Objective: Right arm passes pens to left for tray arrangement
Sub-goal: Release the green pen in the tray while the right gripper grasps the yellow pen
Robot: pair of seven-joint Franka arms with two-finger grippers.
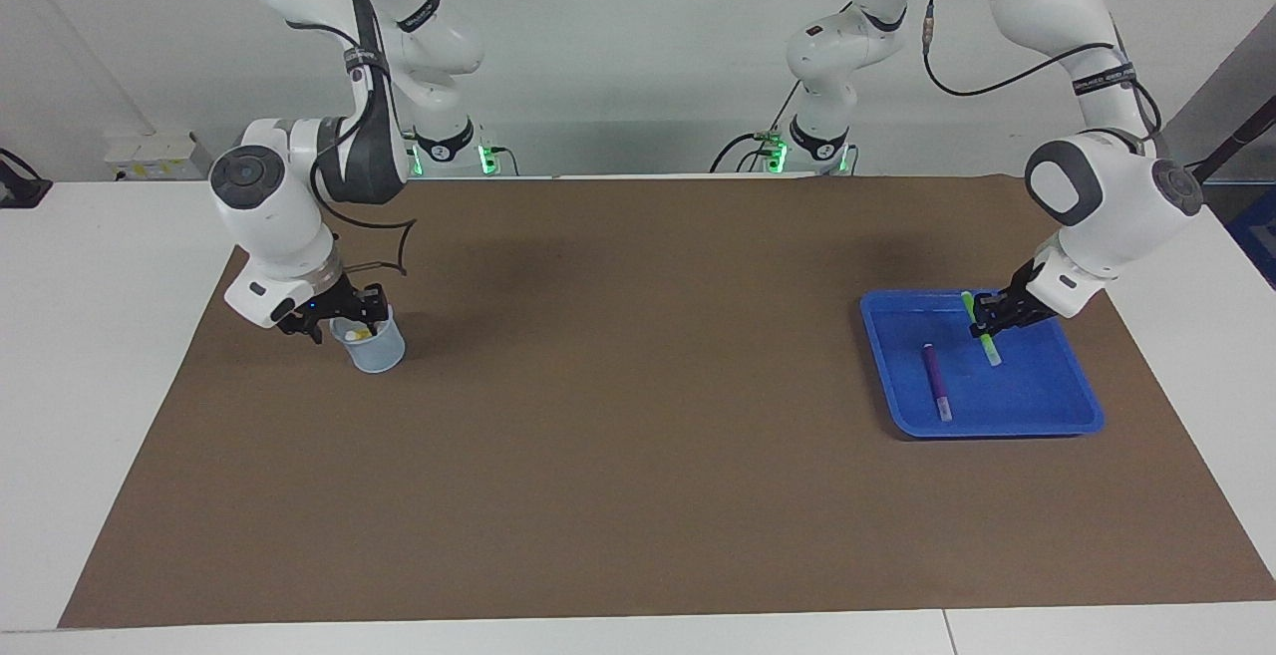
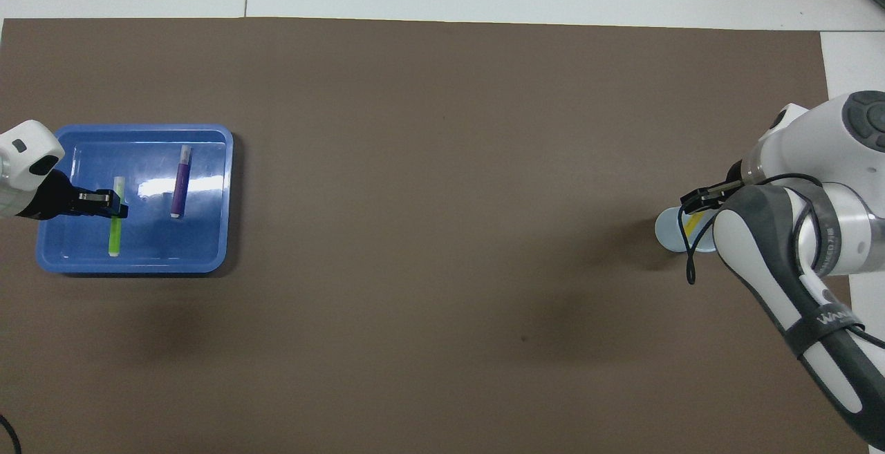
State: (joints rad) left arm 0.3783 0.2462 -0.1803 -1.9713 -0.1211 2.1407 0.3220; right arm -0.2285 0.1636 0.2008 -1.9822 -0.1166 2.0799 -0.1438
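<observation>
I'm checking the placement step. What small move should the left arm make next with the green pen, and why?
Probably lower a touch more, then open. The left gripper is shut on the green pen, which slants down over the blue tray, its pale tip near the floor beside the purple pen. The right gripper is at the cup holding the yellow pen.

three pens: a purple pen (image 1: 935, 382) lying flat in the tray (image 1: 1057, 416), a green pen (image 1: 980, 328) over the tray's floor beside the purple one, and a yellow pen (image 1: 356, 333) well apart from the tray, inside the cup (image 1: 374, 348). one blue tray. one pale cup. one brown mat (image 1: 638, 436) under the tray. two white arms, each with one gripper: the left gripper (image 1: 987, 318) and the right gripper (image 1: 344, 321).
</observation>
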